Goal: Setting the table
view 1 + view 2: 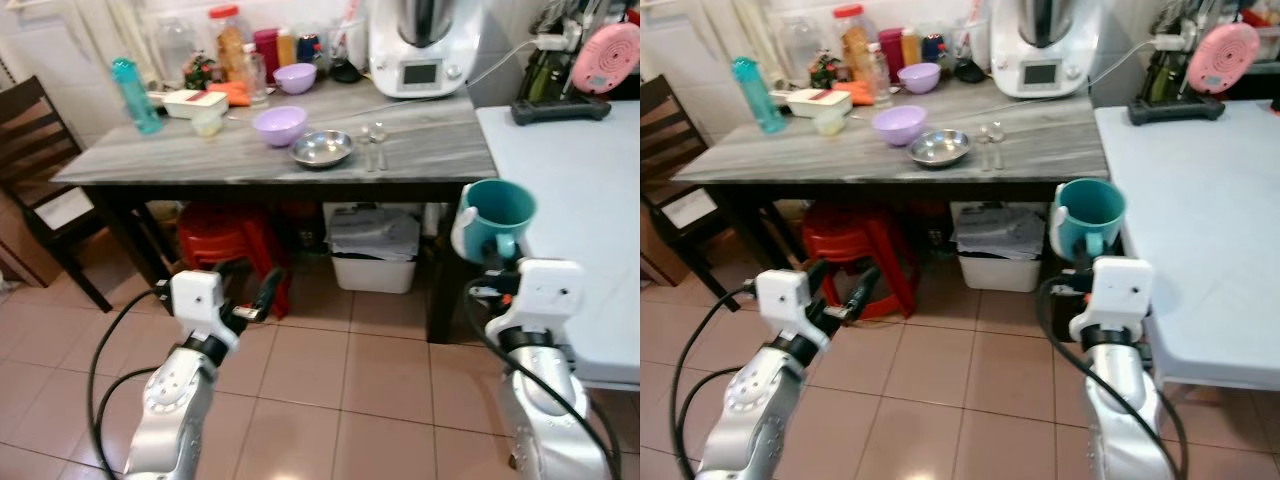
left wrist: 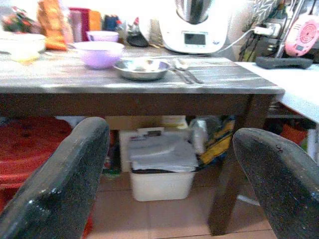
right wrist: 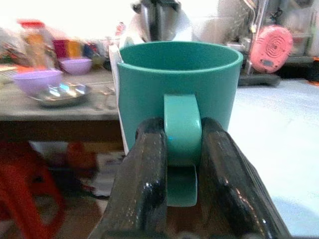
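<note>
My right gripper [image 3: 182, 144] is shut on the handle of a teal mug [image 1: 500, 210]. It holds the mug upright in the gap between the grey wood-grain table [image 1: 420, 140] and the white table [image 1: 570, 200]. On the grey table stand a purple bowl [image 1: 279, 125] and a steel bowl [image 1: 322, 148], with spoons [image 1: 372, 140] beside them. My left gripper [image 1: 262, 295] is open and holds nothing. It hangs low over the tiled floor, pointing under the grey table.
A red stool [image 1: 225, 235] and a white bin [image 1: 375, 250] sit under the grey table. A dark chair [image 1: 40, 170] stands at its left. A food processor [image 1: 420, 45], a teal bottle [image 1: 135, 95], a second purple bowl [image 1: 295, 77] and jars crowd the back.
</note>
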Motion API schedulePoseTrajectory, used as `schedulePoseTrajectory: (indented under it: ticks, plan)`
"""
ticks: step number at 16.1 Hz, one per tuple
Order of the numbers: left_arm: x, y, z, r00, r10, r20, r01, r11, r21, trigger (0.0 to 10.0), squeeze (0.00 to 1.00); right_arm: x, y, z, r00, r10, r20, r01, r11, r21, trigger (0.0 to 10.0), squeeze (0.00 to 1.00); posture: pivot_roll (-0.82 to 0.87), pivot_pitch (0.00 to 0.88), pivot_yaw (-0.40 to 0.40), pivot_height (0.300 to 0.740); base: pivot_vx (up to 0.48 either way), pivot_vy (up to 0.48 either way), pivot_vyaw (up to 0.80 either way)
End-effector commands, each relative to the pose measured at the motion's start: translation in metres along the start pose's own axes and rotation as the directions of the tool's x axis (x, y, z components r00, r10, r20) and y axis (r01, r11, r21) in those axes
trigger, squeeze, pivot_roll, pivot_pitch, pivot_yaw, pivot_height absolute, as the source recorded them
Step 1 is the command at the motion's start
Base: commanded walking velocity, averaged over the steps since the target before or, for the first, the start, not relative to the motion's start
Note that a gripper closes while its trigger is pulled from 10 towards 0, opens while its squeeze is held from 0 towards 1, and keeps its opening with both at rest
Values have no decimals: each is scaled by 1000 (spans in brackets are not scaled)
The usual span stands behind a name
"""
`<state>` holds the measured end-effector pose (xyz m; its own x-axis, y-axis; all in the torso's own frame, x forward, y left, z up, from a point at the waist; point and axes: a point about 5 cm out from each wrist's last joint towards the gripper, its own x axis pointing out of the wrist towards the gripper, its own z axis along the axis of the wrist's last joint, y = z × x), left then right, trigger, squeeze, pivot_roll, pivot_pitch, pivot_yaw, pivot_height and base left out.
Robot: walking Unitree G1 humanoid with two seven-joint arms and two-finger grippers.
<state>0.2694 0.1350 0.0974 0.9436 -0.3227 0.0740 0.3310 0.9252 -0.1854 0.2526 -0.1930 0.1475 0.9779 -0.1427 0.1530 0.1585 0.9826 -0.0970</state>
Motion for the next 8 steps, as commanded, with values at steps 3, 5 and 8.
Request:
schedulePoseTrajectory:
  ticks: [3,5,8]
  plan:
    - [2,5,14,999,-15,31,15,1000,17,10000,0,2,6,8,999,8,36,-9,1000,15,10000,0,-88,0,124,740,480,0,0]
    - [3,4,14,999,-19,30,19,1000,13,10000,0,2,7,9,999,10,38,-11,1000,15,10000,0,-91,0,124,740,480,0,303]
    - [3,2,14,999,-24,28,23,1000,10,10000,0,2,6,9,999,8,40,-9,1000,17,10000,0,-90,0,124,740,480,0,387]
